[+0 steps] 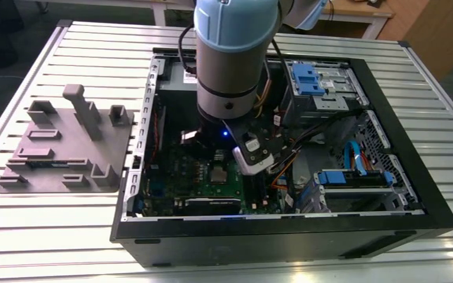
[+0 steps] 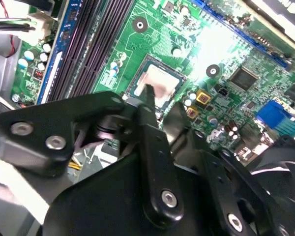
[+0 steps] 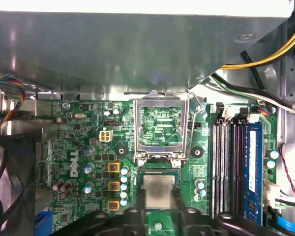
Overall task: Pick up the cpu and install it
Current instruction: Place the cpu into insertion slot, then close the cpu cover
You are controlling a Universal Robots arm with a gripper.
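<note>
One robot arm point(image 1: 230, 53) reaches down into an open computer case point(image 1: 289, 227) lying on a slatted metal worktop point(image 1: 92, 35). In the first wrist view the cpu point(image 3: 158, 184) lies flat in the socket of the green motherboard point(image 3: 78, 147), below the swung-up metal hold-down frame point(image 3: 160, 125). In the second wrist view the claw point(image 2: 162, 103) sits right at the cpu; whether it grips or has let go cannot be told.

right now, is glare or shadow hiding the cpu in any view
second wrist view: white glare washes out the motherboard beside the cpu, itself visible; first wrist view: cpu evenly lit, metal wall softly sheened; exterior view: case interior dim, small blue light glowing
</note>
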